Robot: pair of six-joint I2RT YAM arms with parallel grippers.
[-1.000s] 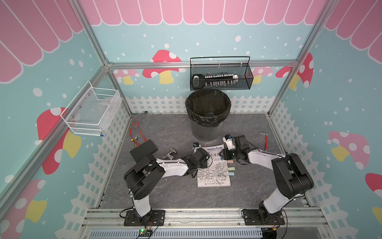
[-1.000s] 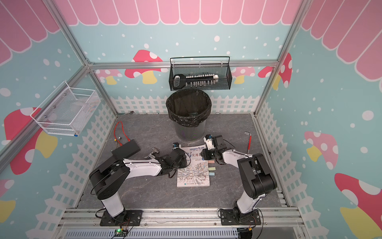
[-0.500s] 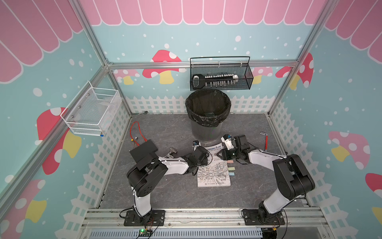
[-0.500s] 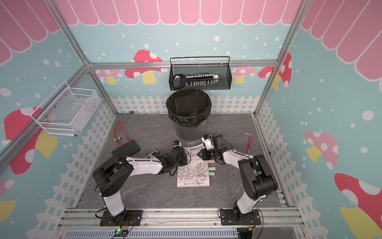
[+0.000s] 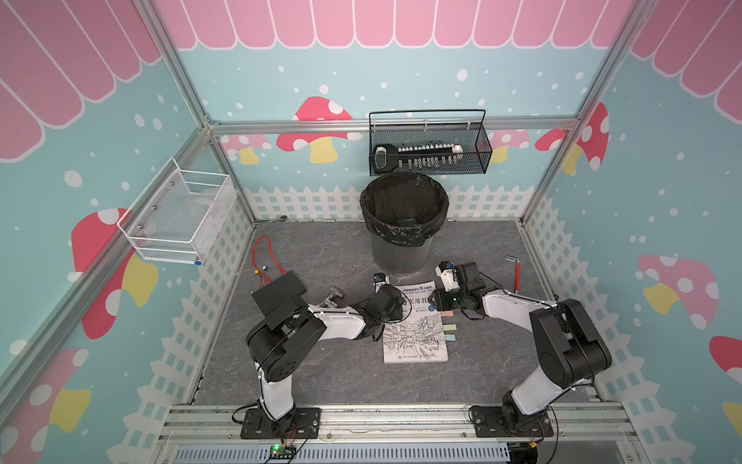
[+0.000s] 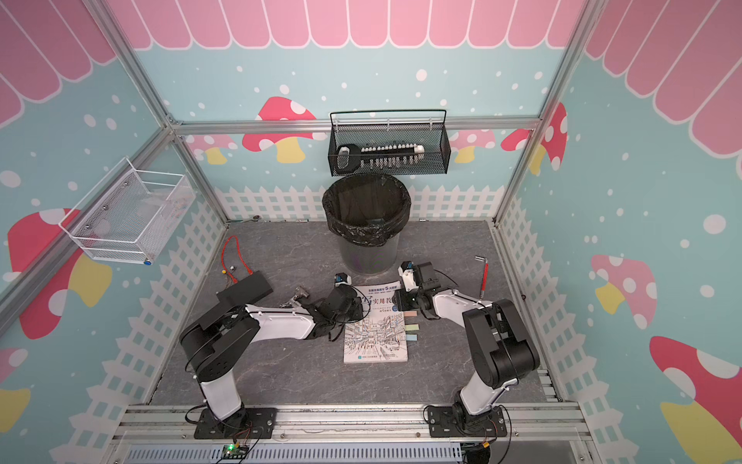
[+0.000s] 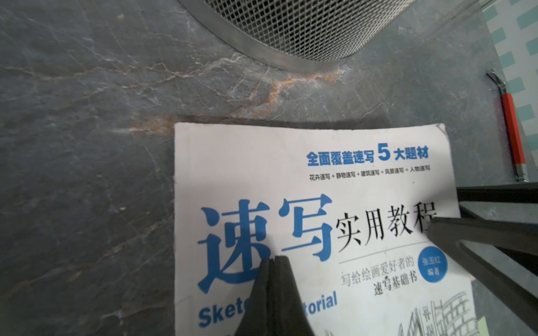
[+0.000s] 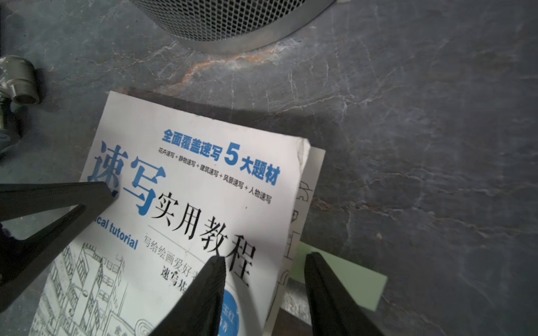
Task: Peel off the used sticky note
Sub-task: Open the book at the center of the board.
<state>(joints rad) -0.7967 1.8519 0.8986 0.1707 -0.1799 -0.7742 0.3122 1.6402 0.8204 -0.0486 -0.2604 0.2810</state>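
A grey marbled tabletop [image 5: 321, 249] fills the fenced cell, with open room at 3 o'clock and 6 o'clock of the book. A black-lined bin [image 5: 403, 225] stands at 12 o'clock; both wrist views cut it down to its mesh base. A sketching book [image 5: 415, 337] lies flat at the centre, and its near half is cut off in the wrist views.

The left hand [image 7: 273, 259] has its fingers pressed together, tips down at the cover's large blue title. The right hand [image 8: 265, 256] has its fingers apart, astride the book's 3 o'clock edge. One tip is over the cover, the other over a pale green sticky note [image 8: 346, 279] poking out from under a page, its inner end hidden.

In both top views the wrists hide the fingertips. Three coloured tabs [image 5: 449, 329] line that edge; which one is this note cannot be told.
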